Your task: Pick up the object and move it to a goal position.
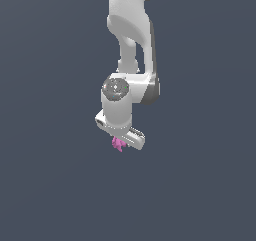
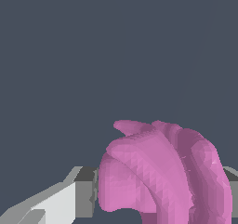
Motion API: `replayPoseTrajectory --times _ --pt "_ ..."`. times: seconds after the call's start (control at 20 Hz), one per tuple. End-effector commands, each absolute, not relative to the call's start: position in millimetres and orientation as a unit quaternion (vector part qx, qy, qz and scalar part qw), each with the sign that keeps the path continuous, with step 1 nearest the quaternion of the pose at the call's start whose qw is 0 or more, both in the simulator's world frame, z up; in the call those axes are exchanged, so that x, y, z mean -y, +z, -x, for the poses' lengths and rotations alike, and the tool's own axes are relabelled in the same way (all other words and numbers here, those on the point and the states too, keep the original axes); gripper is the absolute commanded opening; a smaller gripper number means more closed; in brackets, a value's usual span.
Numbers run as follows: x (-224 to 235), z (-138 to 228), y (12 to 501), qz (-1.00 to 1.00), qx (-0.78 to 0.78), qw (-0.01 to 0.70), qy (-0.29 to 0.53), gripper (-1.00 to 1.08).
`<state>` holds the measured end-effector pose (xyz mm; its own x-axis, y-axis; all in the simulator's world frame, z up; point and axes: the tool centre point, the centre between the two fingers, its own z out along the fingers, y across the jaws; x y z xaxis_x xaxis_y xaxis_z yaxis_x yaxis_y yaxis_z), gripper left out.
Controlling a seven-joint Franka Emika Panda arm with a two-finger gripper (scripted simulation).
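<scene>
**Pink object seated in gripper**

The white arm [image 1: 131,45] was seen descending from the top of the exterior view, w/ the wrist bent and the gripper [image 1: 121,144] pointed downward, slightly tilted. The pink object [image 1: 118,144] was located directly under the gripper body, at its lower edge toward the exterior view's left. The object was shown as small and lumpy, w/ short pointed lobes, and much smaller than the gripper.

In the wrist view, the object [image 2: 162,172] was shown very close to the camera, filling much of the frame. Rounded, ribbed lobes were visible on it. A white-and-grey finger [image 2: 69,197] was seen touching one side of the object; a grey part of the other finger [image 2: 232,190] was just visible at the opposite side. The fingers were thus held wide apart around the object, approx. at its width.

The background was rendered as plain dark grey-blue in both views; no surface edge could be made out.
</scene>
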<state>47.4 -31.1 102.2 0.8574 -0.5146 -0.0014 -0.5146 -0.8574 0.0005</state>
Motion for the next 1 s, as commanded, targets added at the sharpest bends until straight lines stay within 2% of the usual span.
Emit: replayPoseTrajectory --times 0.0,0.95 --pt "13.1 -39.1 122.5 -0.964 0.267 0.000 0.000 -1.00" --pt "-124.1 22.2 280.3 -0.964 0.267 0.001 0.000 -1.00"
